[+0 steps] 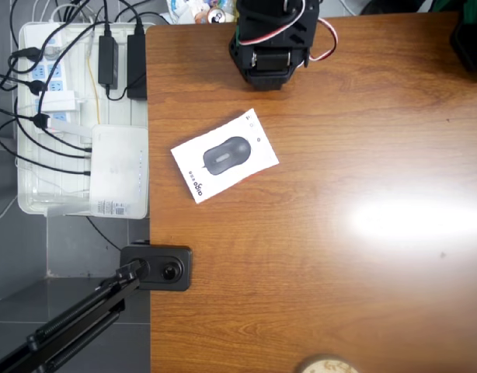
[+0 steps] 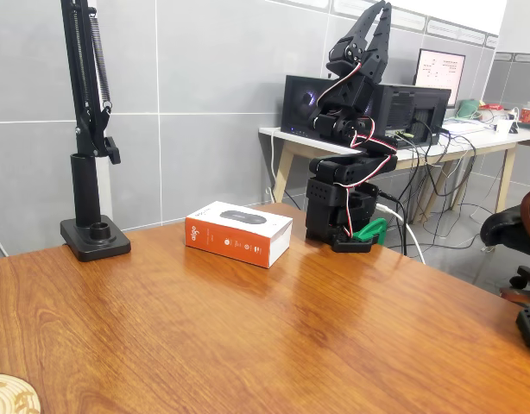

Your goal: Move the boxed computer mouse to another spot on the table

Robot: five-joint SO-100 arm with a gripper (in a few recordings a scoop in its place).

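A: Where is the gripper (image 2: 379, 10)?

B: In the fixed view it points straight up, at twelve o'clock above the arm's base (image 2: 338, 211), folded back over its own joints. The two fingers look pressed together with nothing between them, so I read it as closed and empty, parked rather than working.

A: And the boxed computer mouse (image 1: 224, 155)?

B: Flat on the table (image 1: 339, 295), mouse picture up. In the overhead view it sits at about seven o'clock from the base, near it but not touching, turned at a slant so its long side runs from eight to two o'clock. In the fixed view its red-brown side (image 2: 226, 243) faces the camera.

A: Why does that matter?

B: Lying flat and skewed, the box offers its narrow width to a grasp from above only if the wrist turns to match. The task looks not yet begun.

A: Anything around it?

B: At nine o'clock, off the table's edge, a white tray (image 1: 36, 203) holds power strips and a router box (image 1: 119, 169). A lamp-stand clamp (image 1: 161, 266) sits at seven o'clock. The free wood lies toward four o'clock.
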